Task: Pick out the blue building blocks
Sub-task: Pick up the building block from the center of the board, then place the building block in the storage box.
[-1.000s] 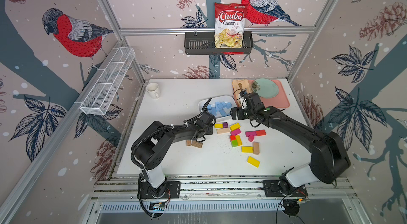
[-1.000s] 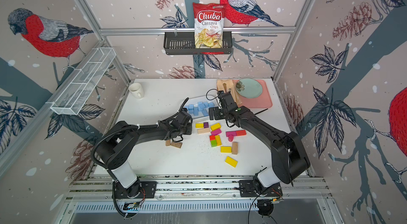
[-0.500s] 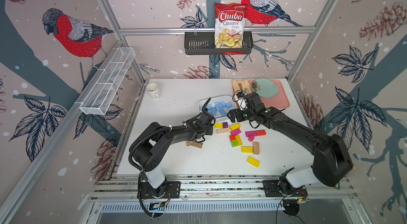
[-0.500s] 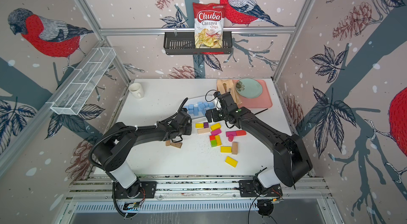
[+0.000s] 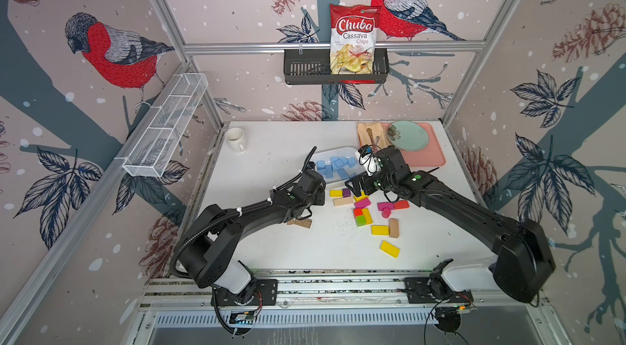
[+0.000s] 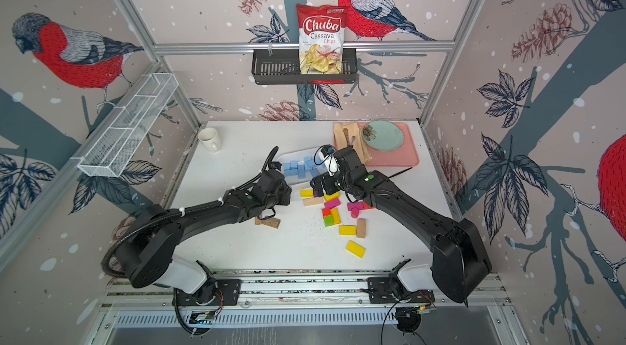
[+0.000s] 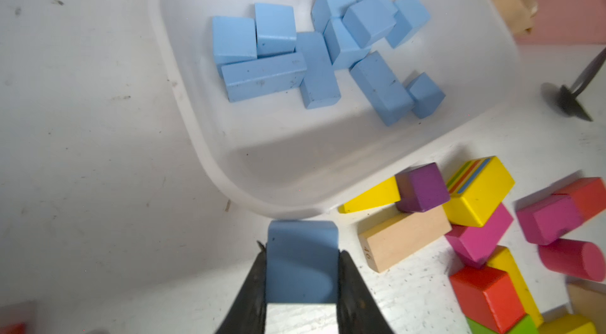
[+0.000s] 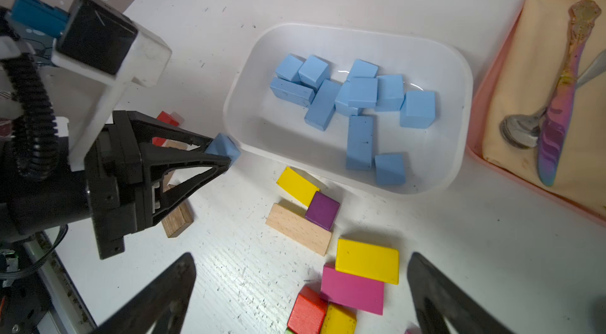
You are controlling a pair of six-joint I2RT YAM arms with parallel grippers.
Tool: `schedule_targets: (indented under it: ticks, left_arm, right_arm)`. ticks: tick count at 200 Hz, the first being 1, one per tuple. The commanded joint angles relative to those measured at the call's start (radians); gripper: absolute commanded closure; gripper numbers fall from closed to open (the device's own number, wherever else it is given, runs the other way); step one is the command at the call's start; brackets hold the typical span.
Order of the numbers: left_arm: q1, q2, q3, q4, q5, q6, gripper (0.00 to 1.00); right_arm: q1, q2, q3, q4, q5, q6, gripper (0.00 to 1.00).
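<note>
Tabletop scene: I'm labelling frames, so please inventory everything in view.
tub: one, translucent white, mid-table
blue building blocks: about eleven, sky blue, in tub
held blue block: one, beside the tub
yellow blocks: five, loose before tub
pink blocks: three, same cluster
red blocks: at least three, mostly same cluster
purple block, green block: one each, same cluster
wooden blocks: at least four, plain, scattered
mug: one, white, far left corner
tray: one, pink, far right corner
plate: one, mint green, on tray
napkin: one, beige, on tray
knife, spoon: one each, iridescent and silver, on napkin
chips bag: one, red-white, in black wall basket
wire basket: one, white, left wall
left gripper: shut on held blue block
right gripper: open, above cluster
</note>
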Motion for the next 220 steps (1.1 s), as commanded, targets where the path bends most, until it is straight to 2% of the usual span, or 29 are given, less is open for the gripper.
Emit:
schedule_targets:
  ticks: [1,45,131,220]
  left_arm:
    - [0.001,-0.044,0.005,-0.009,-0.012,-0.007,1.0]
    - [0.002,-0.027,0.102,-0.017,-0.003,0.017,1.0]
    - [0.009,0.278,0.426,-0.037,0.067,0.085,1.0]
    - [0.085,0.536,0.659,-0.055,0.112,0.113,1.0]
  right_arm:
    - [0.018,-0.031,-0.01,0.044,-0.031,-0.044,0.0]
    - [0.045,-0.074,-0.025,0.058,-0.036,-0.064,0.0]
    - [0.049,-0.147,-0.071,0.057,0.006,-0.056,0.0]
    - [0.042,-0.173,-0.103,0.057,0.037,-0.048,0.0]
